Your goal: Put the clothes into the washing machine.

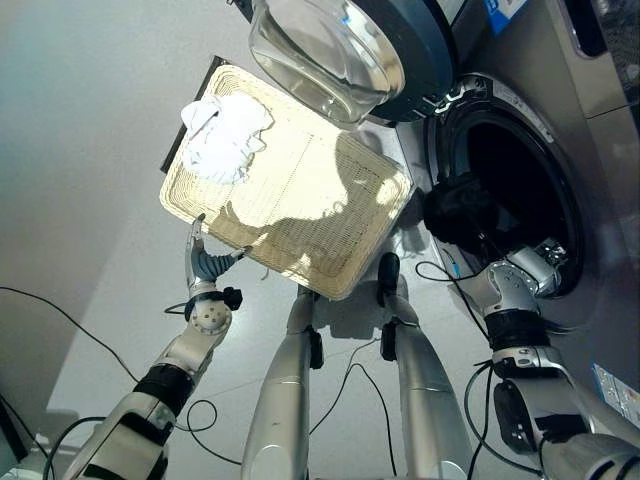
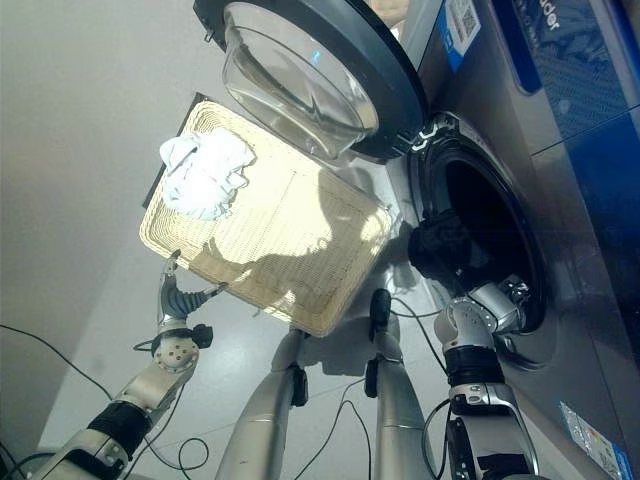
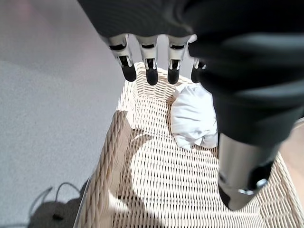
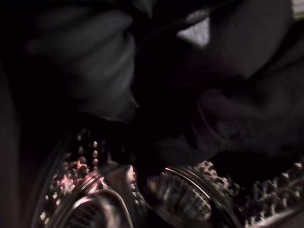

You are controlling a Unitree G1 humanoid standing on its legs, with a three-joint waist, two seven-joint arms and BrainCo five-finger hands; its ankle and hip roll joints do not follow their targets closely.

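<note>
Left hand (image 1: 204, 263) hovering at the wicker basket's (image 1: 300, 215) near edge, fingers (image 3: 151, 71) straight and holding nothing, white garment (image 1: 226, 135) lying in the basket's far corner, right hand (image 1: 462, 212) at the washing machine's (image 1: 540, 160) open drum with a dark garment (image 2: 440, 245), grip impossible to tell, door (image 1: 340, 50) swung wide above the basket

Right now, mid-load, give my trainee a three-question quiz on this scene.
1. True or false: the washing machine door stands open.
2. What lies in the wicker basket? A) white cloth B) shoes C) nothing
3. Which hand is at the drum opening with dark clothing?

Key:
1. True.
2. A: the white cloth sits in the basket's far corner; the left hand hovers open at the near rim.
3. The right hand, at the drum mouth among the dark clothing; its fingers are hidden.
</note>
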